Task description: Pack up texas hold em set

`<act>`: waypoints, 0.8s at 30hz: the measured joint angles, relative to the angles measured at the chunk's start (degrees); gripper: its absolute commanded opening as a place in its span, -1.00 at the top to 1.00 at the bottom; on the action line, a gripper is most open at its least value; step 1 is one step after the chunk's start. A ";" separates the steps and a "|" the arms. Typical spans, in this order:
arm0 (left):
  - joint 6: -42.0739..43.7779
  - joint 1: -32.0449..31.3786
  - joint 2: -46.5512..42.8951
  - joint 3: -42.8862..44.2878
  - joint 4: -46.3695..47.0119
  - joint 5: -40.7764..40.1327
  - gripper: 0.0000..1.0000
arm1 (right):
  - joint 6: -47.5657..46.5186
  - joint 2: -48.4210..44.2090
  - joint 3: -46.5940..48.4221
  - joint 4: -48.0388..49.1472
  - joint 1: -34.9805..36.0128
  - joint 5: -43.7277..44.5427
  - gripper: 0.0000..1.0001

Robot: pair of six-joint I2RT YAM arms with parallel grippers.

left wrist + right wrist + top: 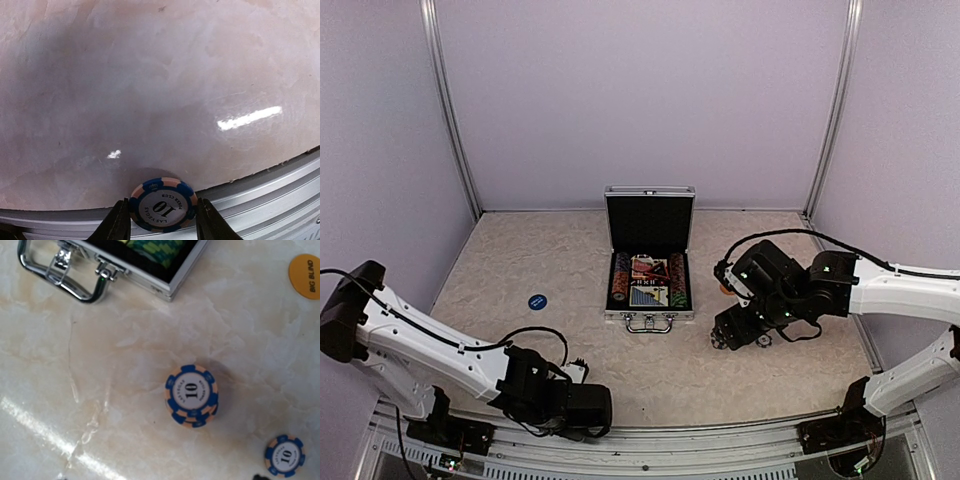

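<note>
Open silver case (649, 222) holds chips (619, 278) and cards (648, 294).

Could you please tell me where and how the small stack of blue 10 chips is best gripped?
Pinch the stack of blue 10 chips across its striped side wall, coming down from above: it stands upright on the table, bare surface all round, the single chip and case apart.

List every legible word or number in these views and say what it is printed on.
"10", "LAS VEGAS", "POKER CLUB": blue chip between the left gripper's fingers.
"10": top of the chip stack; its rim lettering is blurred.
"10": single chip.
"BIG BLIND": orange disc.
Cards in the case and the blue disc: too small to read.
</note>
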 measured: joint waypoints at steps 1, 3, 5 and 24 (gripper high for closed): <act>0.31 0.04 0.15 0.63 -0.17 -0.31 0.16 | 0.02 -0.02 0.00 0.00 -0.02 0.02 -0.57; 0.94 0.26 0.24 1.95 -0.42 -0.87 0.16 | 0.02 -0.20 0.00 0.00 -0.02 0.02 -0.57; 1.51 0.46 0.24 2.97 -0.66 -1.60 0.16 | 0.04 -0.48 -0.02 0.00 -0.02 0.02 -0.57; 22.69 7.61 9.75 24.17 3.32 -11.50 0.14 | 3.72 -1.62 -2.47 7.63 -6.32 -9.03 -0.59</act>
